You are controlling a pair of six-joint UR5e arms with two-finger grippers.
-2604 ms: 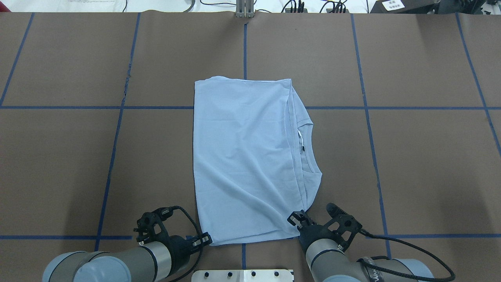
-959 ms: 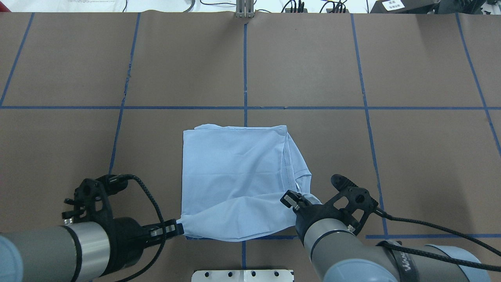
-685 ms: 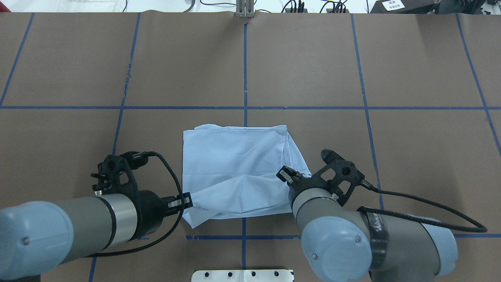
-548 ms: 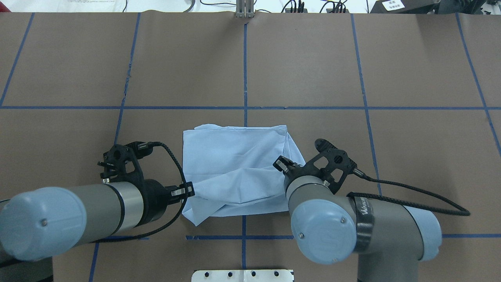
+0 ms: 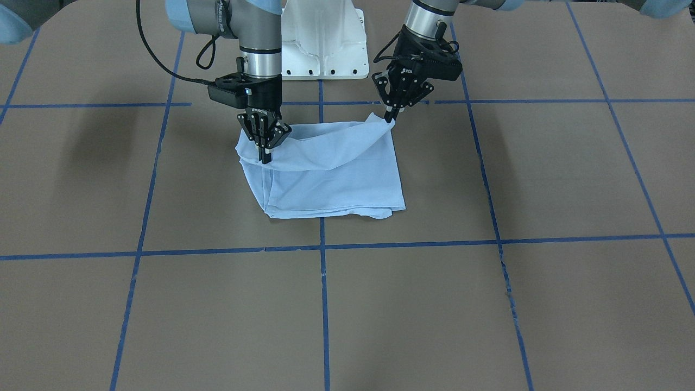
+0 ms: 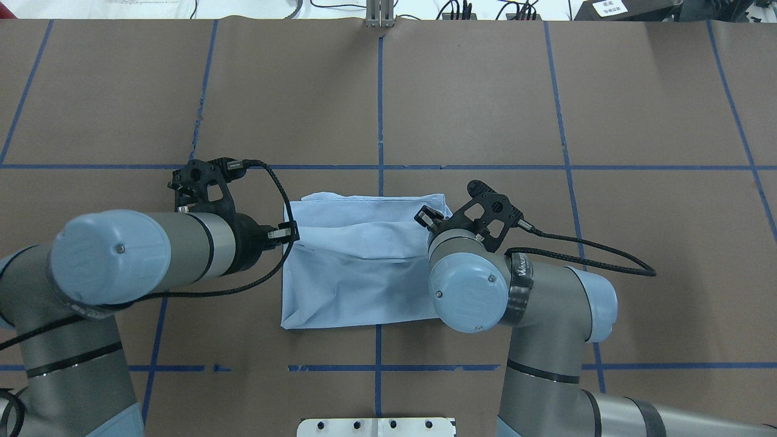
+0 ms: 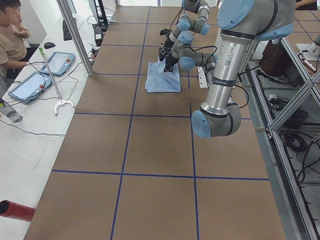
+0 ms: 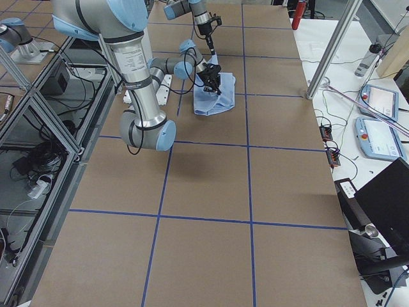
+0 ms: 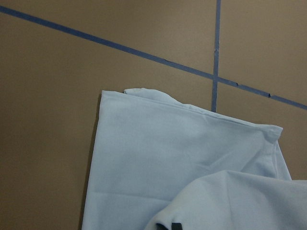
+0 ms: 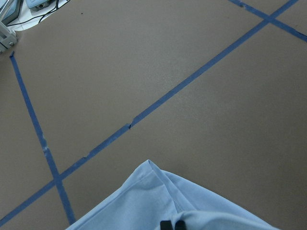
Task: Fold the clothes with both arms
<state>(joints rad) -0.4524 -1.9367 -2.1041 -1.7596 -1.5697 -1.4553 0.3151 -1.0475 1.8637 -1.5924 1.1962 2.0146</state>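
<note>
— Where does the T-shirt point(image 6: 358, 291) lie from your tools?

— It lies folded at the middle of the brown surface point(image 6: 546, 91), right under them. Your left tool point(image 6: 294, 232) is pinched narrow on one corner of the near flap point(image 5: 326, 157). Your right tool point(image 6: 424, 216) is pinched on the other corner, and the flap hangs raised between the two.

— Which way does that flap run?

— Across, from your left to your right. The shirt's far edge point(image 6: 364, 198) lies parallel to it, ahead of both tools, away from the robot. So I judge the move goes straight forward and down.

— Which tool is nearer?

— Your right one looks a little nearer the far edge, and seems lower over the cloth. Mind the left corner, so the edges meet square.
</note>
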